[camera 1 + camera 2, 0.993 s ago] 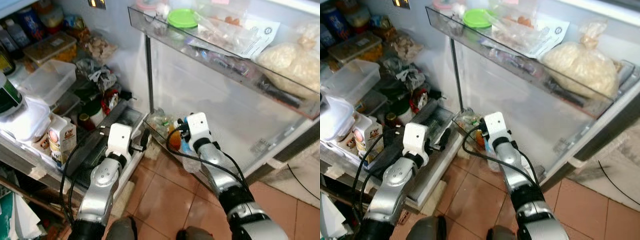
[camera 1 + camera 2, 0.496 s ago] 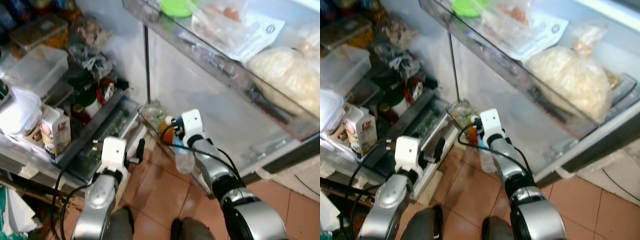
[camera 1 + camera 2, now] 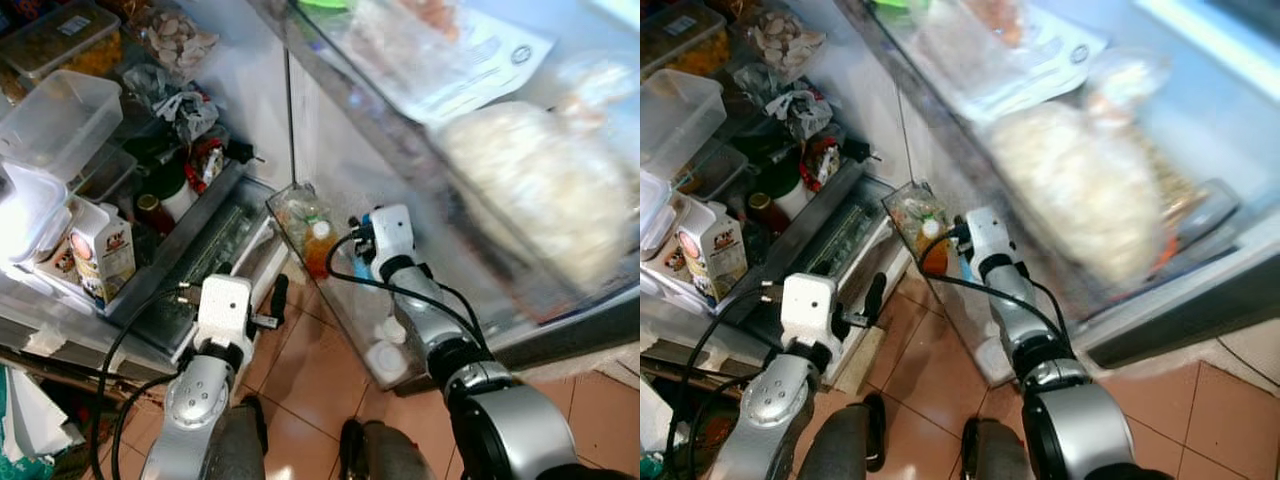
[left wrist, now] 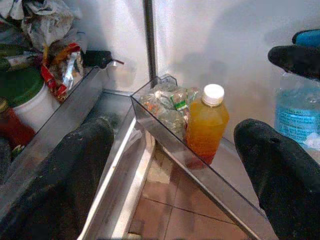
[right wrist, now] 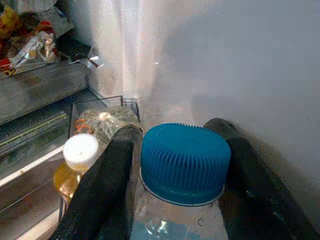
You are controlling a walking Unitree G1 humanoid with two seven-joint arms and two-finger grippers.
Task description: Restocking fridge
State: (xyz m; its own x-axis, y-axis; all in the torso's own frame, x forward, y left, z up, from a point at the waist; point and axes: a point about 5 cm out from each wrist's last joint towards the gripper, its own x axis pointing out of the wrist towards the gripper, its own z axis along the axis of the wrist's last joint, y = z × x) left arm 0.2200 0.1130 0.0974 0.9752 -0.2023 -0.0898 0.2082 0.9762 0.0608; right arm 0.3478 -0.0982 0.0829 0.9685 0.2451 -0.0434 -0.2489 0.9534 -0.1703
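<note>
**Blue-capped bottle held at the bottom door shelf**

Blue was the ribbed cap of the water bottle (image 5: pixel 185 162), and the right gripper (image 5: pixel 175 165) had its jaws clamped on either side of that cap. The bottle stood in the door shelf (image 4: pixel 200 170), just beside an orange juice bottle (image 4: pixel 206 122). The left gripper (image 4: pixel 175 170) hung nearby, jaws wide apart, holding nothing.

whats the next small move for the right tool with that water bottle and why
Probably open the jaws and let go of the water bottle, as it already stands in the door bin beside the orange juice bottle. The right tool is clamped at its blue cap, holding it against the door wall just past the juice. The left tool hangs open, away from the bin.
</note>
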